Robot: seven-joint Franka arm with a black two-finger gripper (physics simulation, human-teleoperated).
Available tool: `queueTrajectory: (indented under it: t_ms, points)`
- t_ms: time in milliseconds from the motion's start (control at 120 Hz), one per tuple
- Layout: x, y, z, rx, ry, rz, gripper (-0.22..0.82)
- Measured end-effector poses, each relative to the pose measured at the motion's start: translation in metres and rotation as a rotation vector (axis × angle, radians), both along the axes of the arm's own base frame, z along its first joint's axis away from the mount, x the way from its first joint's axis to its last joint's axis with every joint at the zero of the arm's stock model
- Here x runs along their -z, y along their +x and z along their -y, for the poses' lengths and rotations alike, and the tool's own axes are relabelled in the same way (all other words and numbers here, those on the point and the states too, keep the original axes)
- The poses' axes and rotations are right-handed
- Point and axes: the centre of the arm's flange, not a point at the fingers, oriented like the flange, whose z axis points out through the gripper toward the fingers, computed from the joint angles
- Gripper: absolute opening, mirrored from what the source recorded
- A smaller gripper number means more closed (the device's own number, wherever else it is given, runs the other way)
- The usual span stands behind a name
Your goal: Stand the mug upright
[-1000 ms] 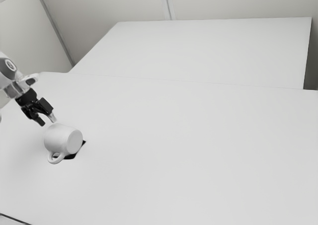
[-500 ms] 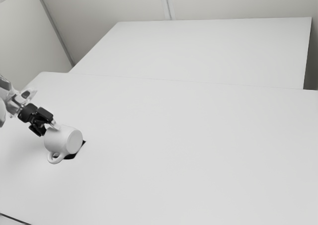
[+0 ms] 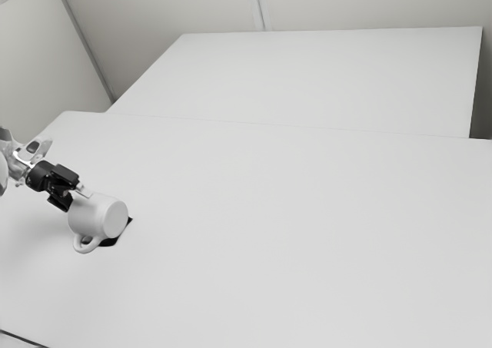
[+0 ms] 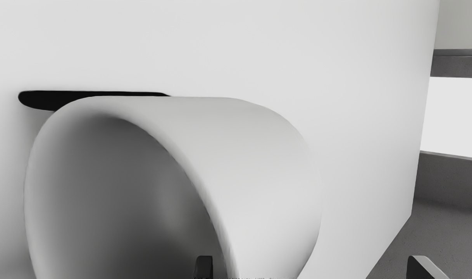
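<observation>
At the exterior view's left the gripper [image 3: 75,197] meets the open-rim end of the white mug [image 3: 98,216]. The mug lies on its side on the white table, its base facing the exterior view's right and its handle toward the near side. In the wrist view the gripper [image 4: 306,267] has its fingers wide apart, one in the mouth of the mug [image 4: 255,166] and the other outside its wall. The wall stands between them, not pinched from both sides.
A flat black shape [image 3: 115,236] is on the table [image 3: 292,233] beneath and beside the mug. A second white surface [image 3: 323,79] stretches behind the table. The wrist view shows the table's edge beyond the mug.
From above the mug, my hand has come down and tilted flatter, bringing the fingers to its rim end; over the last half second it shifted only slightly. The mug has not visibly moved.
</observation>
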Motion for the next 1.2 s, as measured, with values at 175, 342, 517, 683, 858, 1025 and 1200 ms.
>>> queueTrajectory:
  t_ms: [175, 342, 517, 683, 858, 1025, 1200]
  points:
    - [0.000, -0.005, -0.003, -0.010, -0.012, 0.003, 0.17]
    - [0.002, -0.004, -0.002, -0.019, -0.027, 0.007, -0.04]
    - [0.008, -0.003, 0.003, -0.032, -0.048, 0.012, -0.12]
    - [0.010, -0.002, 0.006, -0.048, -0.068, 0.021, -0.16]
    - [0.001, -0.001, 0.007, -0.054, -0.066, 0.035, -0.16]
    - [-0.024, 0.014, 0.025, -0.038, -0.033, 0.054, -0.17]
    - [-0.072, 0.044, 0.084, 0.005, 0.127, 0.066, -0.17]
